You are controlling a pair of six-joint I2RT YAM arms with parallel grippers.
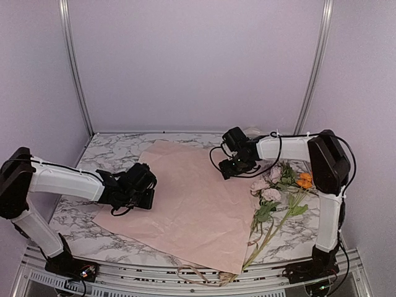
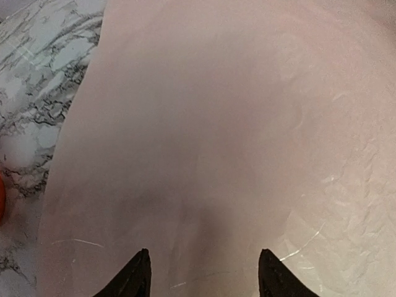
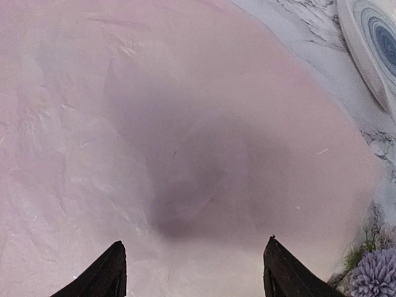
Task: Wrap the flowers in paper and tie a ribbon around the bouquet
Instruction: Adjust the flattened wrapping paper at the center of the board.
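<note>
The pale pink paper [image 1: 198, 198] lies spread flat on the marble table [image 1: 117, 148]. My left gripper [image 1: 147, 185] hovers over the sheet's left edge, open, with only paper [image 2: 216, 124] showing between its fingertips [image 2: 141, 266]. My right gripper [image 1: 230, 166] hangs over the sheet's far right part, also open above bare paper [image 3: 154, 124]. The flowers [image 1: 278, 185], pale roses and orange blooms on green stems, lie on the table to the right of the paper. The tan ribbon [image 1: 198, 276] loops at the front edge, below the sheet's near corner.
A round white-grey disc [image 3: 371, 43] sits on the marble beyond the right gripper, also visible as a disc [image 1: 250, 131] at the back. A purple bloom [image 3: 374, 278] shows at the right wrist view's lower right. Booth walls and metal posts [image 1: 74, 68] enclose the table.
</note>
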